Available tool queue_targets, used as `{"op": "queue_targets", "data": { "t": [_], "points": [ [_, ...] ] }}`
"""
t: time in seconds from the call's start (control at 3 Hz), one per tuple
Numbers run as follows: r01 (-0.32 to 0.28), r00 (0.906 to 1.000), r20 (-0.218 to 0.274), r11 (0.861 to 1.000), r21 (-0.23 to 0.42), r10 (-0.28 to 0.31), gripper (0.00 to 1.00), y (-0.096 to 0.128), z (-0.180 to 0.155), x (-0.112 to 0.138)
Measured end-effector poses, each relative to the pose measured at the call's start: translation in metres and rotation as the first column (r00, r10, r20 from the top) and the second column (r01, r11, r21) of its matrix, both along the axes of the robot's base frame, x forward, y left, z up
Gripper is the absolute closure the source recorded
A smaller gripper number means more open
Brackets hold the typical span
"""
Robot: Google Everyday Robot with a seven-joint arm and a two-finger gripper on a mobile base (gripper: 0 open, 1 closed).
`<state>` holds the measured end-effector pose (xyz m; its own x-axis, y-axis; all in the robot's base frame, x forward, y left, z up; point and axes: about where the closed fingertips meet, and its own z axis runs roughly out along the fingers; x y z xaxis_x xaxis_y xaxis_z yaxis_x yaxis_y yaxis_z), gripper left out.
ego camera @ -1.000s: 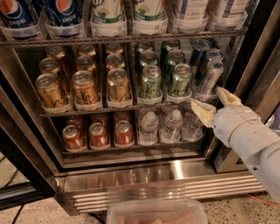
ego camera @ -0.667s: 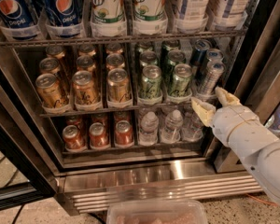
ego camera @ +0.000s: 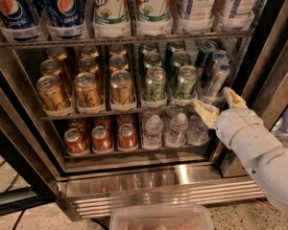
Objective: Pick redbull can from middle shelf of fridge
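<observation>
Redbull can (ego camera: 217, 80) just above parted gripper (ego camera: 212, 99)

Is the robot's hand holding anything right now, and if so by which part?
Nothing. The white two-finger hand is open and empty, just below the slim blue-and-silver aluminium can at the right end of the grey wire shelf.

Pincer (ego camera: 218, 104), jaws apart, sits just under the front redbull can (ego camera: 216, 80) at the right end of the middle shelf (ego camera: 93, 112). Tight spot: green can (ego camera: 186, 82) hugs its left, fridge frame (ego camera: 265, 44) close on the right; the can's front is clear.
</observation>
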<state>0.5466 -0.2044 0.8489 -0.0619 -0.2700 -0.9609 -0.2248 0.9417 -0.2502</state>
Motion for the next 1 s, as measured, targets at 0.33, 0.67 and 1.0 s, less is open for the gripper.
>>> {"op": "queue_targets", "data": {
  "t": [0.33, 0.67, 1.0],
  "points": [
    [0.024, 0.9992, 0.033, 1.0, -0.014, -0.024, 0.38, -0.006, 0.004, 0.004],
    [0.054, 0.9967, 0.062, 0.998, -0.021, -0.053, 0.38, -0.015, 0.008, 0.01],
    [0.075, 0.9946, 0.073, 0.997, -0.019, -0.074, 0.39, -0.021, 0.007, 0.016]
  ]
}}
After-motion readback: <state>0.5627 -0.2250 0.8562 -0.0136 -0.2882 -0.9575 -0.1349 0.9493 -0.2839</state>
